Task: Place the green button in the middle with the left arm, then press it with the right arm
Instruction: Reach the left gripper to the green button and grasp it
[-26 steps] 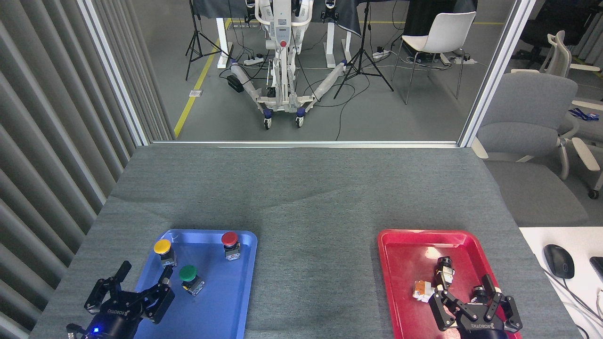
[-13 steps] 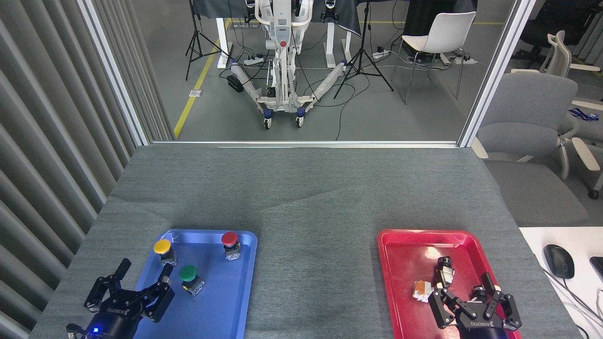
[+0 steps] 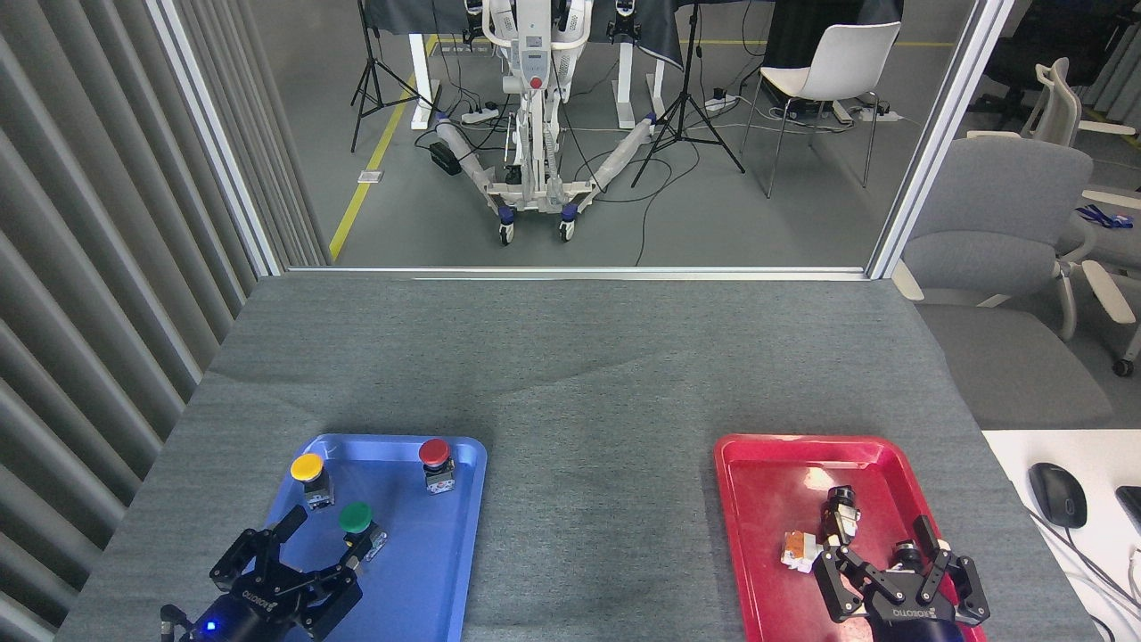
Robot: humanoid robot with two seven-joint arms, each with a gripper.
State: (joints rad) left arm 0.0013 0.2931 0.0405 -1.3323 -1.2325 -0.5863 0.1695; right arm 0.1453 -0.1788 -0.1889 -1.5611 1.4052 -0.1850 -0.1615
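Observation:
The green button [image 3: 357, 517], a domed green cap on a small silver base, stands in the blue tray [image 3: 428, 580] near its left half. My left gripper [image 3: 314, 546], black with a blue light, is open over the tray's near left part, its fingertips just below and left of the green button, one finger close beside the base. My right gripper [image 3: 896, 571] is open low over the near end of the red tray [image 3: 758, 499], holding nothing. The middle [image 3: 597, 499] is bare grey cloth between the two trays.
A yellow button [image 3: 308, 469] and a red button [image 3: 435, 455] stand at the blue tray's far end. Small parts, a black one [image 3: 839, 513] and an orange-white one [image 3: 798, 548], lie in the red tray. A mouse [image 3: 1057, 493] rests on a white desk at right.
My left gripper has shifted right, from beside the blue tray's left edge to over the tray, close to the green button. The right gripper has barely moved.

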